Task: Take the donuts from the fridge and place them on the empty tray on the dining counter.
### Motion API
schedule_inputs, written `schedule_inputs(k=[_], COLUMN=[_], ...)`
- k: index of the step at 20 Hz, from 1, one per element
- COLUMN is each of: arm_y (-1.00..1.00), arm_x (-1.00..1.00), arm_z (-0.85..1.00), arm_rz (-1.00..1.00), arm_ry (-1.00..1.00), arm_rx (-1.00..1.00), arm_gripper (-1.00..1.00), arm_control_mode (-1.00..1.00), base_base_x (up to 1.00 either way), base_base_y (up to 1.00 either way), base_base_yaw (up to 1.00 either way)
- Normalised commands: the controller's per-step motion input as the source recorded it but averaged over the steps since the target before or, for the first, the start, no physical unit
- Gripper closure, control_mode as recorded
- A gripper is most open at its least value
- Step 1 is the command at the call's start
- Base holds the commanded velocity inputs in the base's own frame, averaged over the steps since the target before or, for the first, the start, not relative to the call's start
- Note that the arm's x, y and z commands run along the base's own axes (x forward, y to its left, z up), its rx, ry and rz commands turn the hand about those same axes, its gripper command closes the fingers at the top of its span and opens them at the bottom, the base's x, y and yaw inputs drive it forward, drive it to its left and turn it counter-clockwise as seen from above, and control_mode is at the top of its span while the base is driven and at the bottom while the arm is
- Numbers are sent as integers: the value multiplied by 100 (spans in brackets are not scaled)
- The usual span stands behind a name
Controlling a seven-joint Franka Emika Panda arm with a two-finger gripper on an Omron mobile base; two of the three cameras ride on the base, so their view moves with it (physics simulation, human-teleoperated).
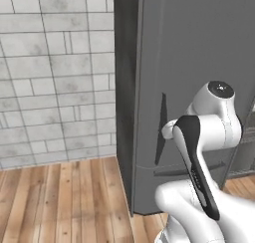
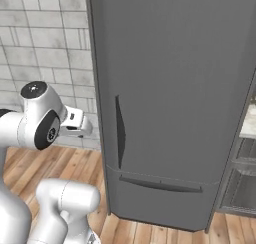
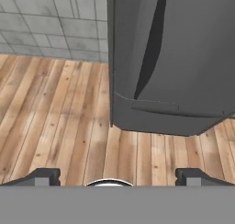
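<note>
The fridge (image 2: 170, 78) is a tall dark grey appliance straight ahead, with a long vertical handle groove (image 2: 120, 133) in its door. The same door (image 1: 199, 53) and groove (image 3: 149, 44) face me in the other two views. Past the door's right edge, grey cabinet fronts (image 2: 245, 153) show. The pale thing above them is a countertop. The donuts are hidden, and the tray and the dining counter are out of view. My gripper (image 3: 118, 177) is open and empty, its fingertips (image 3: 46, 176) wide apart, pointing down at the floor in front of the fridge's lower left corner.
A grey tiled wall (image 1: 55, 72) stands left of the fridge. Wooden plank floor (image 3: 55, 117) runs in front of both. My own white arm (image 1: 204, 137) rises between the base and the fridge door.
</note>
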Motion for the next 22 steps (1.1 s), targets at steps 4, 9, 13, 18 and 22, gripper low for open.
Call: schedule_inputs(k=[4, 9, 13, 18, 22], arm_y=[0, 0, -9, -27, -26], arm_x=[0, -8, -8, 21, 60], arm_z=[0, -1, -3, 0, 0], arm_rz=[0, -1, -7, -3, 0], arm_ry=[0, 0, -6, -3, -1], arm_rx=[0, 0, 0, 0, 0], arm_gripper=[-100, -100, -100, -100, -100], arm_control_mode=[100, -100, -100, -100, -100], base_base_x=[-12, -24, 0, 0, 0], base_base_y=[16, 0, 0, 0, 0], base_base_yaw=[0, 0, 0, 0, 0])
